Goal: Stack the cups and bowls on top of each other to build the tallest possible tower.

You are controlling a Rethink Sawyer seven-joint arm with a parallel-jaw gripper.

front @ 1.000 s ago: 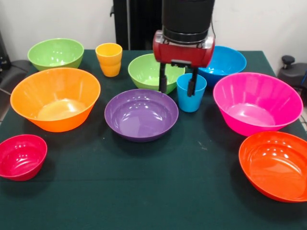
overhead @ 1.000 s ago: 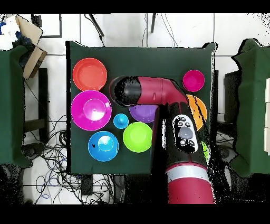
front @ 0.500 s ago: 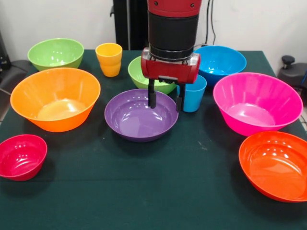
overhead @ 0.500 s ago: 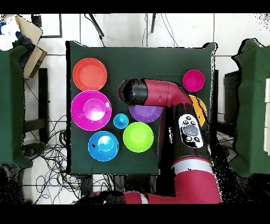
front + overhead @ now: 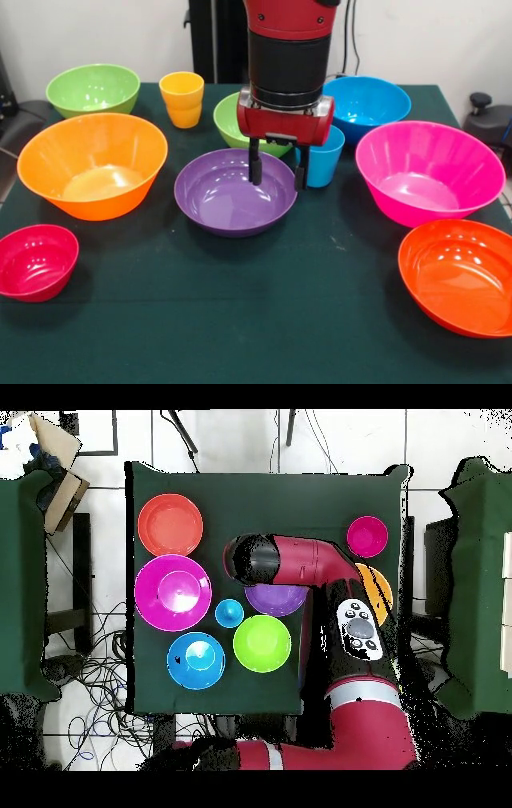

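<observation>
My gripper (image 5: pixel 278 171) hangs open over the right side of the purple bowl (image 5: pixel 228 196). The fingertip on the left is over the bowl and the one on the right is just outside the rim, with nothing held. The light blue cup (image 5: pixel 326 158) stands upright just right of the gripper. The yellow-orange cup (image 5: pixel 182 99) stands at the back. One green bowl (image 5: pixel 232 120) sits behind the gripper, another green bowl (image 5: pixel 93 88) at the far left. All bowls lie apart, with none stacked. In the overhead view the arm (image 5: pixel 290 564) hides the gripper and covers part of the purple bowl (image 5: pixel 277 600).
Around the table stand the large orange bowl (image 5: pixel 92 164), crimson bowl (image 5: pixel 36 260), blue bowl (image 5: pixel 370 100), pink bowl (image 5: pixel 428 172) and red-orange bowl (image 5: pixel 460 276). The dark green cloth (image 5: pixel 240 320) shows bare at the front.
The gripper moved from above the light blue cup leftward and down to the purple bowl's right rim. It stays open. Bowls and cups have not moved.
</observation>
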